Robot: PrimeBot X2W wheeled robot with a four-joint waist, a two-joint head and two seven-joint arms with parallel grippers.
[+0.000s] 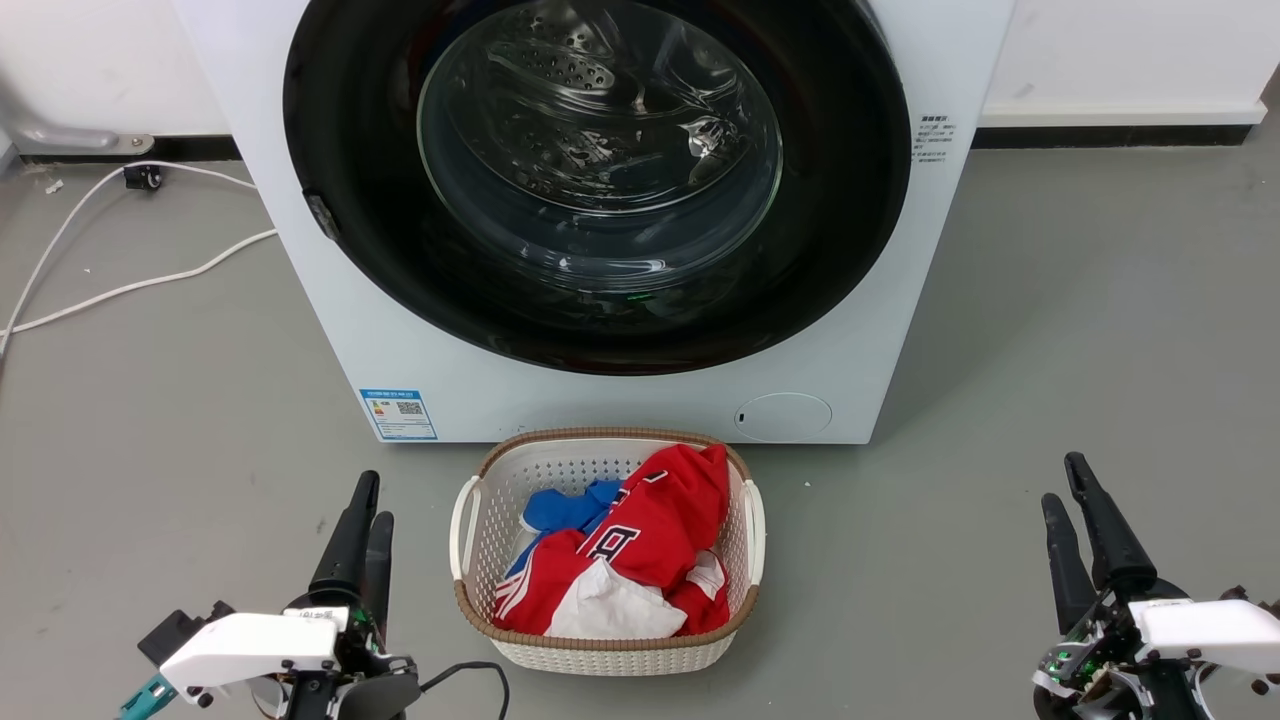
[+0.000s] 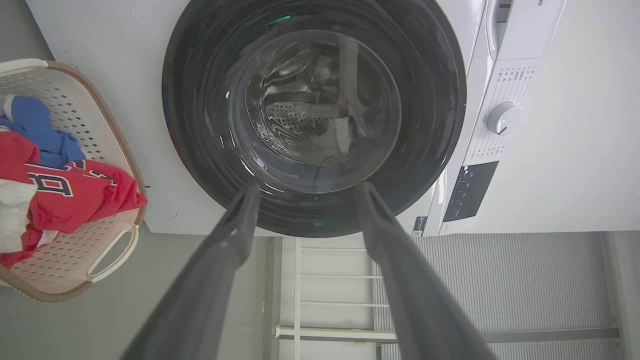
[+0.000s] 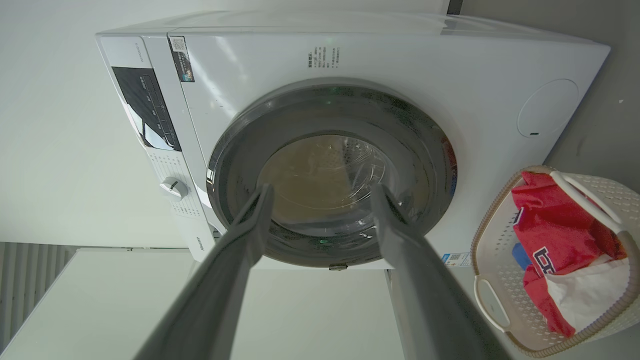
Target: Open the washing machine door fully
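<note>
Black and glossy, the round washing machine door [image 1: 597,170] is sitting shut, flush against the white front of the washing machine [image 1: 300,340]. Its clear glass bowl is showing the steel drum behind it.

The left gripper [image 1: 373,500] is hovering over the grey floor [image 1: 200,420], its two long dark fingers pointing toward the machine. Seen from the left wrist camera, its jaws are standing spread apart, with nothing between them and touching nothing. The door is lying straight ahead beyond the fingertips, well apart from them.

The right gripper [image 1: 1062,482] is mirroring this on the other side, jaws parted and grasping nothing. The door is again lying ahead of its tips, well apart.

Between the two grippers, a white plastic laundry basket [image 1: 470,560] is resting on the floor just in front of the machine, holding red, blue and white clothes [image 1: 650,530].
</note>
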